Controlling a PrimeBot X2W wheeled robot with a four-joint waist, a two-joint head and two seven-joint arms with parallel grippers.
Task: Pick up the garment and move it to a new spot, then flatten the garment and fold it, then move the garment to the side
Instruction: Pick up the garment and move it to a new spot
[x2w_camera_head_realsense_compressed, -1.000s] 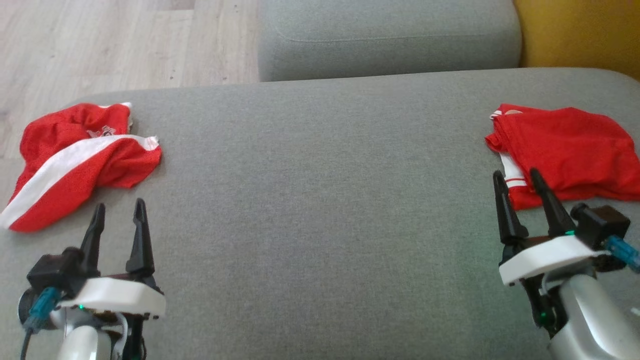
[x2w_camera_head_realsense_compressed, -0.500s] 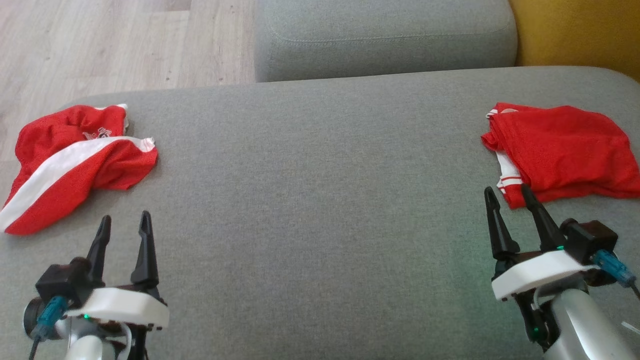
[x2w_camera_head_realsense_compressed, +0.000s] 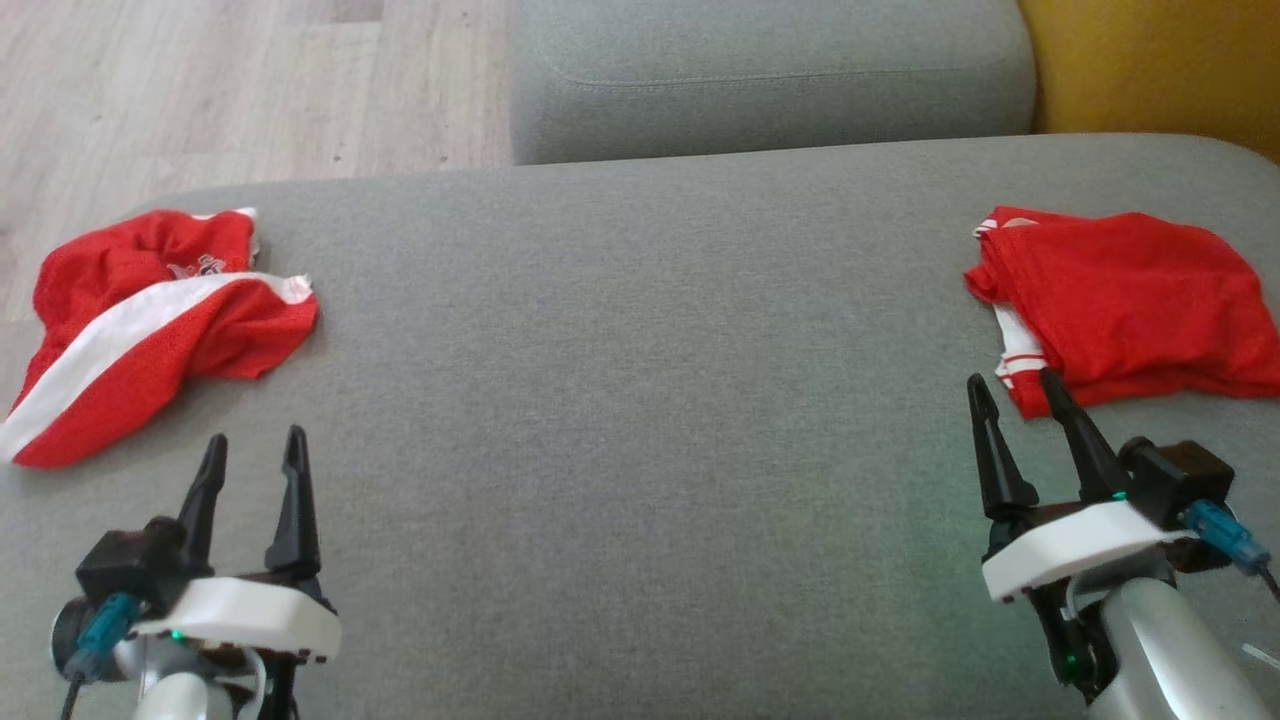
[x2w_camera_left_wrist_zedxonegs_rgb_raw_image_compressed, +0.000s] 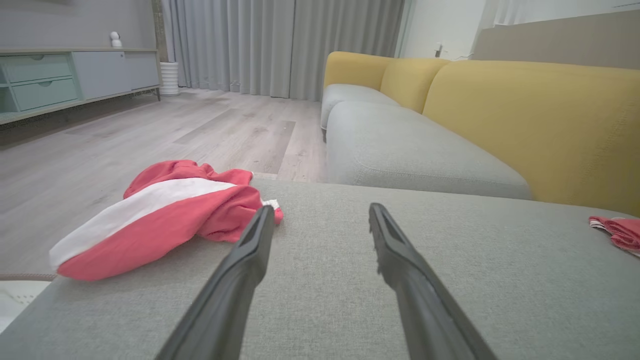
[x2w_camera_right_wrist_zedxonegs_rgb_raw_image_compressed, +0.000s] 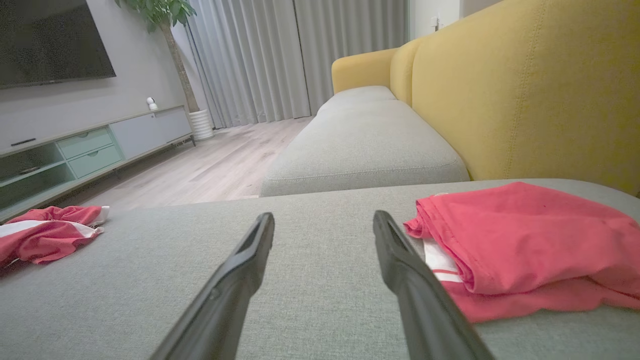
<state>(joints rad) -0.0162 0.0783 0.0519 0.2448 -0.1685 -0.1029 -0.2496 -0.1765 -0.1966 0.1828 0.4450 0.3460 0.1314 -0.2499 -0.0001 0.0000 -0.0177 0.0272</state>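
A crumpled red garment with a broad white stripe (x2w_camera_head_realsense_compressed: 150, 320) lies at the left end of the grey sofa cushion (x2w_camera_head_realsense_compressed: 640, 400); it also shows in the left wrist view (x2w_camera_left_wrist_zedxonegs_rgb_raw_image_compressed: 160, 215). A second red garment (x2w_camera_head_realsense_compressed: 1130, 300), folded flat with white trim, lies at the right end (x2w_camera_right_wrist_zedxonegs_rgb_raw_image_compressed: 525, 240). My left gripper (x2w_camera_head_realsense_compressed: 256, 438) hovers open just short of the striped garment, a little to its right, with nothing between its fingers (x2w_camera_left_wrist_zedxonegs_rgb_raw_image_compressed: 321, 207). My right gripper (x2w_camera_head_realsense_compressed: 1011, 378) stands open and empty, its tips at the folded garment's near left corner (x2w_camera_right_wrist_zedxonegs_rgb_raw_image_compressed: 324, 214).
Another grey seat cushion (x2w_camera_head_realsense_compressed: 770, 80) adjoins the far edge, with the yellow backrest (x2w_camera_head_realsense_compressed: 1160, 70) at the right. Wood floor (x2w_camera_head_realsense_compressed: 200, 90) lies beyond the cushion's left and far edges. A low TV cabinet (x2w_camera_right_wrist_zedxonegs_rgb_raw_image_compressed: 90, 145) stands across the room.
Both grippers have drawn back a little toward me, still open. The head camera shifted slightly. Neither garment has moved.
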